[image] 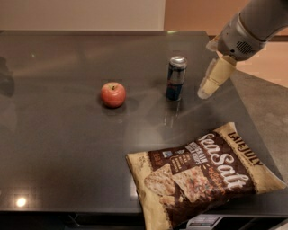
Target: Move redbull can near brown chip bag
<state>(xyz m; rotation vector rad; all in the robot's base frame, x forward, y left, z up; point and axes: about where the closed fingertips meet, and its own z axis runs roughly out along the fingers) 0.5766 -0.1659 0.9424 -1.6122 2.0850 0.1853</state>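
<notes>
Gripper (210, 84) at 3 o'clock of redbull can (176, 78), apart, empty; how far open, cannot tell. Can likely rigid, slick, tippy: grasp mid-body.

Probably a kitchen or break area, going by the furnishings. Suggested by a dark, glossy counter (54, 148) with a stone-like sheen and a small glint of lamp light near the front edge. Set out with snacks: an apple (113, 94), a can (176, 77), a chip bag (202, 173). Backed by a pale wall (81, 13) and a tan panel (193, 13). Shared with a robot gripper (211, 83), hovering just right of the can.
</notes>
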